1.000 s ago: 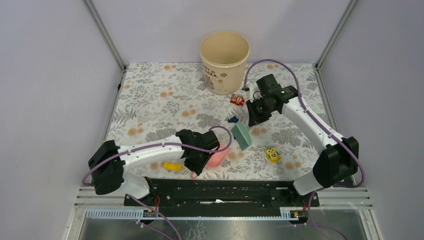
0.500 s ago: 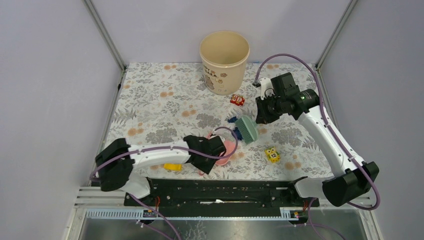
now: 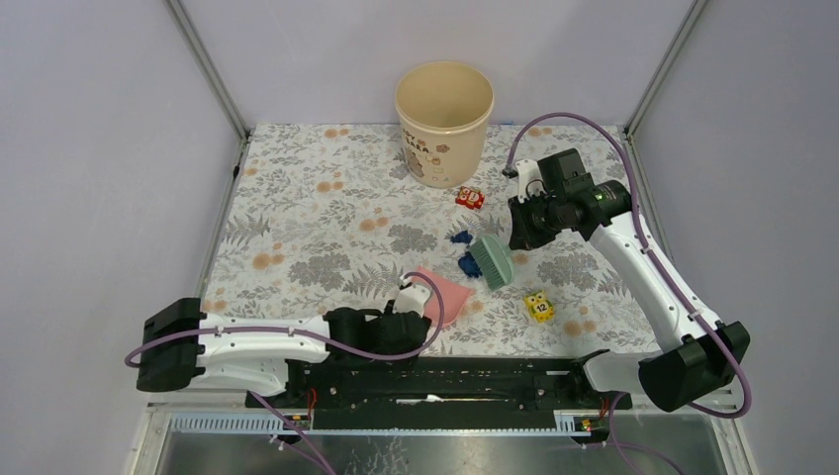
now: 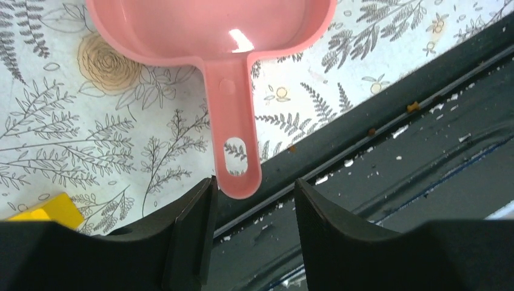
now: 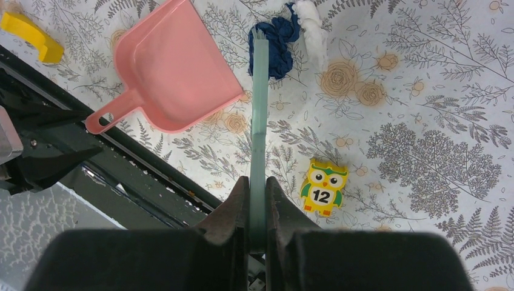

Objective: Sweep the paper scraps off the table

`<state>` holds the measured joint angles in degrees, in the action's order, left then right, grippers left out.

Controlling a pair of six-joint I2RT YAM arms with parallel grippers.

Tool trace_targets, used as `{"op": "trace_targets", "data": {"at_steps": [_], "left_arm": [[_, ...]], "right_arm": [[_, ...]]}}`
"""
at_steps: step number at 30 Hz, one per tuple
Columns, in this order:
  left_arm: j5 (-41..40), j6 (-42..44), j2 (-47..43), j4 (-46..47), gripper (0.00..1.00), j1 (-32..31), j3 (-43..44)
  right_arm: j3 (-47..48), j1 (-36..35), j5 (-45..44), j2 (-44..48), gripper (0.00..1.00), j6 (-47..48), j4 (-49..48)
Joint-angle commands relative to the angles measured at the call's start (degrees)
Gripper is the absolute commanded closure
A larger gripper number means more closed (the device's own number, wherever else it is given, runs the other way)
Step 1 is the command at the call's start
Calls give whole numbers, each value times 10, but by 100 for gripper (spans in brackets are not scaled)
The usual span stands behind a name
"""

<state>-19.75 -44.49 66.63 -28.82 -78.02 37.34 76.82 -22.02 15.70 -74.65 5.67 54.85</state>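
Your left jaws are open, straddling the handle tip of the pink dustpan (image 4: 200, 24) at the near counter (image 4: 91, 139) edge. Your right jaws clamp the green brush (image 5: 259, 121). The navy paper scraps (image 5: 276, 45) lie just beside its bristles, outside the pan.

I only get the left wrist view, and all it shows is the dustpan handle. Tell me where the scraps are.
Observer: The navy scraps lie just off the dustpan mouth.
Operator: Report the right gripper.
Observer: The right gripper is shut on the brush, whose far end is at the scraps.
Operator: Name anything close to the brush.
Observer: A yellow owl block lies beside the brush handle, not touching it.
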Motion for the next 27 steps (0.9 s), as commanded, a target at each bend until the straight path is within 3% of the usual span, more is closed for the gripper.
{"op": "trace_targets", "data": {"at_steps": [1, 7, 13, 18, 22, 27], "left_arm": [[-65, -13, 29, 46, 46, -13, 6], [-94, -21, 77, 45, 51, -25, 16], [-109, -42, 62, 48, 63, -31, 11], [-104, -34, 22, 44, 84, -31, 13], [-78, -17, 14, -14, 100, -31, 56], [-36, -2, 43, -109, 100, -31, 120]], "right_arm": [[8, 5, 11, 16, 100, 1, -12], [5, 5, 13, 18, 100, -1, -12], [2, 6, 9, 21, 100, 0, -12], [23, 8, -17, 19, 100, 19, -11], [65, 8, -71, 8, 100, 75, -10], [95, 8, -131, -22, 100, 182, -12]]}}
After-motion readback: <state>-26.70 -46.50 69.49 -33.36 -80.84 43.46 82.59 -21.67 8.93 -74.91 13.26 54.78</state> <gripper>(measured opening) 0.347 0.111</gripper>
